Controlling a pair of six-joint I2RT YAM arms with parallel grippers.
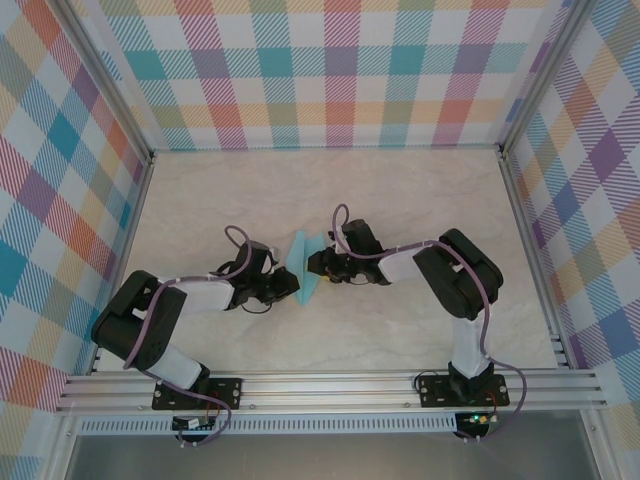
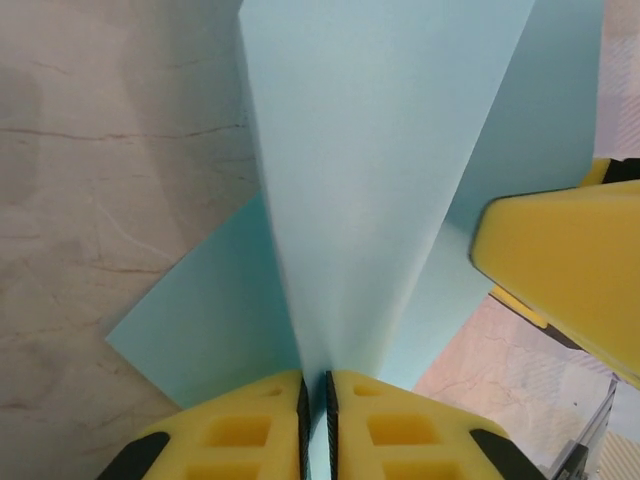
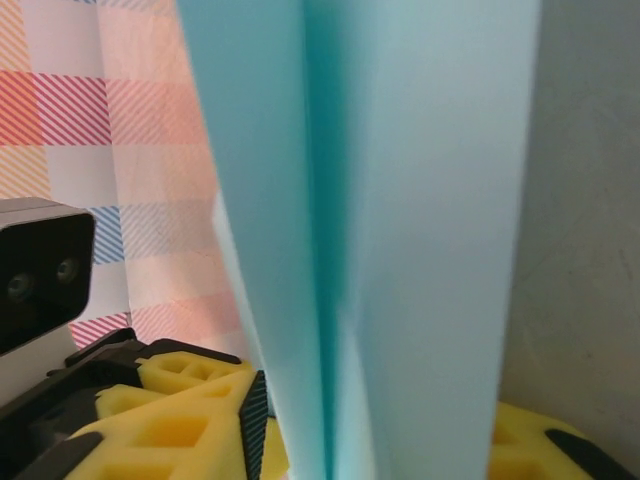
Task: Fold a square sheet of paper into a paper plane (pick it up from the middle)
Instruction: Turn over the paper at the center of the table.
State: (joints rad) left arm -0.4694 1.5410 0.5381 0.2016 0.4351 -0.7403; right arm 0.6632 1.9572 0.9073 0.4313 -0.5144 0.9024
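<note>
The light-blue paper (image 1: 305,258) is folded lengthwise and stands up off the table between the two grippers at mid-table. In the left wrist view the paper (image 2: 380,180) rises as a tall ridge with a flap spreading to the left, and my left gripper (image 2: 316,385) is shut on its lower fold. My left gripper (image 1: 289,284) sits just left of the paper. My right gripper (image 1: 318,265) is at its right side. In the right wrist view the folded paper (image 3: 420,200) stands between the jaws of my right gripper (image 3: 375,445), which are wide apart. One right finger (image 2: 570,270) shows beside the paper.
The marbled tabletop (image 1: 400,200) is bare around the arms. Checkered walls (image 1: 60,200) close in the left, back and right sides. A metal rail (image 1: 330,385) runs along the near edge by the arm bases.
</note>
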